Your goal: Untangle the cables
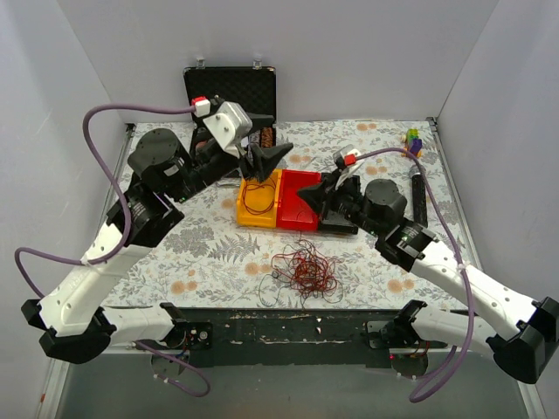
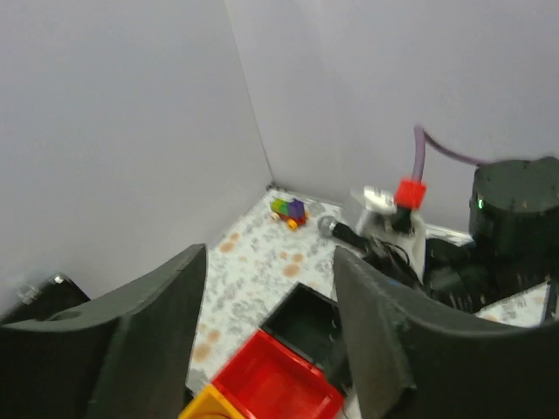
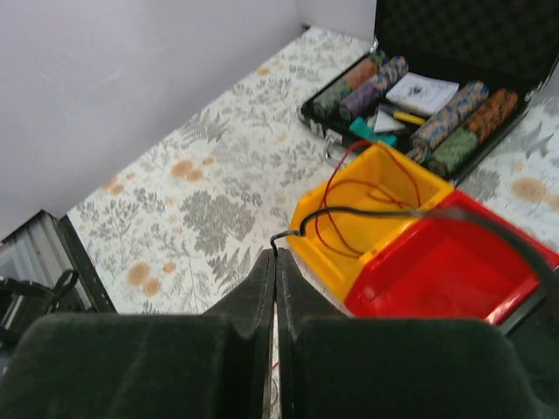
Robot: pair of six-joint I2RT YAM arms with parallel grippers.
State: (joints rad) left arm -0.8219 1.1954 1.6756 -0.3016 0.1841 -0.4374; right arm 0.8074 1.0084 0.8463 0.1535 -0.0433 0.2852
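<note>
Cables [image 1: 302, 269] lie tangled on the bench [image 1: 210, 246] near the yellow bin [image 1: 250, 219], one red loop [image 1: 256, 197] inside it; the left fingers [image 2: 148, 349] are spread above it, the right fingers [image 3: 253, 301] pressed together beside it

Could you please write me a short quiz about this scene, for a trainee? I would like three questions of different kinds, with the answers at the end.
1. True or false: the loop of red wire lies in the red bin.
2. Where is the big tangle of cables?
A: in the red bin.
B: on the table, between the bins and the arm bases.
C: in the open black case.
3. Fill in: the right gripper's fingers are shut; the left gripper's fingers are ____.

Key
1. False: the loop of red wire lies in the yellow bin.
2. B.
3. Open.
</note>
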